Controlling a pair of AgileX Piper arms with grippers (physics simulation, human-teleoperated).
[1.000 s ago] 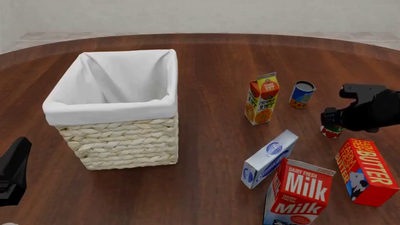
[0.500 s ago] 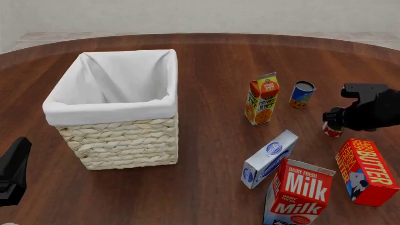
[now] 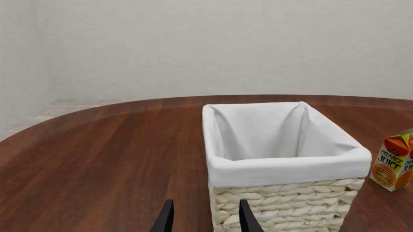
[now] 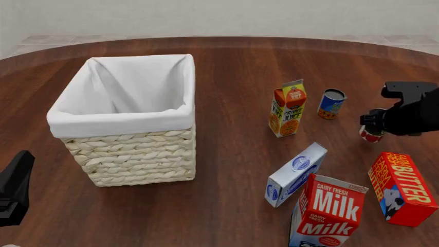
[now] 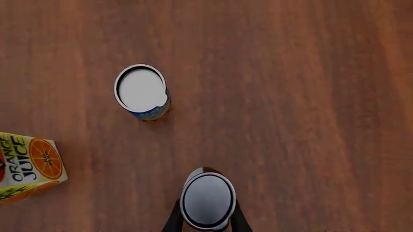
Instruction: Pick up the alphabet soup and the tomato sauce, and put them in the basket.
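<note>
The tomato sauce, a red can (image 4: 371, 135) with a silver lid (image 5: 207, 200), sits between the fingers of my right gripper (image 4: 370, 128) at the table's right side; the gripper (image 5: 206, 220) is shut on it. The alphabet soup, a blue and yellow can (image 4: 332, 104), stands upright on the table just left of and beyond that gripper, and the right wrist view also shows this can (image 5: 142, 92). The basket (image 4: 82, 122), pale wicker with a white lining, stands at the left. My left gripper (image 3: 204, 220) is open and empty, low at the front left (image 4: 14, 190), close to the basket (image 3: 290, 166).
An orange juice carton (image 4: 288, 108) stands left of the alphabet soup. At the front right are a blue-and-white carton lying on its side (image 4: 296, 174), a red milk carton (image 4: 326, 213) and a red butter box (image 4: 404, 188).
My right gripper has moved a little right and away from the front, carrying the red can with it. The left arm and everything else stayed still.
</note>
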